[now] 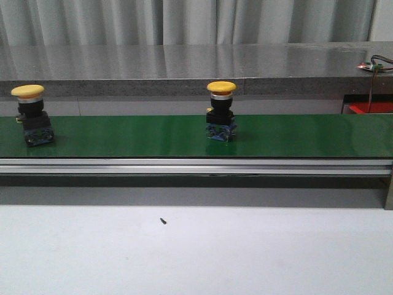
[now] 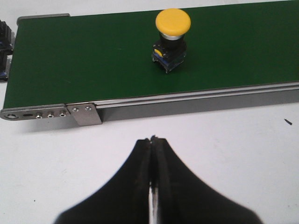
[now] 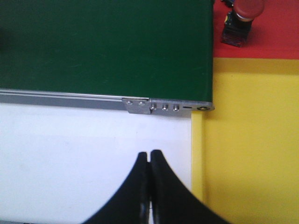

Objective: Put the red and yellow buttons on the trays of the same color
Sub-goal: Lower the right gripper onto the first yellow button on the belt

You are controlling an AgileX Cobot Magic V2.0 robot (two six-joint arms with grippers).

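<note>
You've likely one red-capped push button (image 3: 240, 23) on the red tray (image 3: 280, 32); two yellow-capped push buttons (image 1: 221, 110) (image 1: 31, 114) wait on the green conveyor belt (image 1: 135, 135), both black grippers (image 2: 152, 140) (image 3: 148, 154) clenched empty.

On the green belt (image 1: 153, 136) you have two upright obstacles: a yellow button (image 1: 221, 111) near the middle and a second yellow button (image 1: 32, 114) at the left end, well apart, with bare belt between them and to the right of the middle one. The white counter (image 1: 245, 246) in front of the belt is open apart from a tiny dark speck (image 1: 163, 220). At the belt's right end, the yellow tray (image 3: 252, 154) lies bare, while a red button (image 3: 240, 21) stands on the red tray (image 3: 280, 42) beyond it.
</note>
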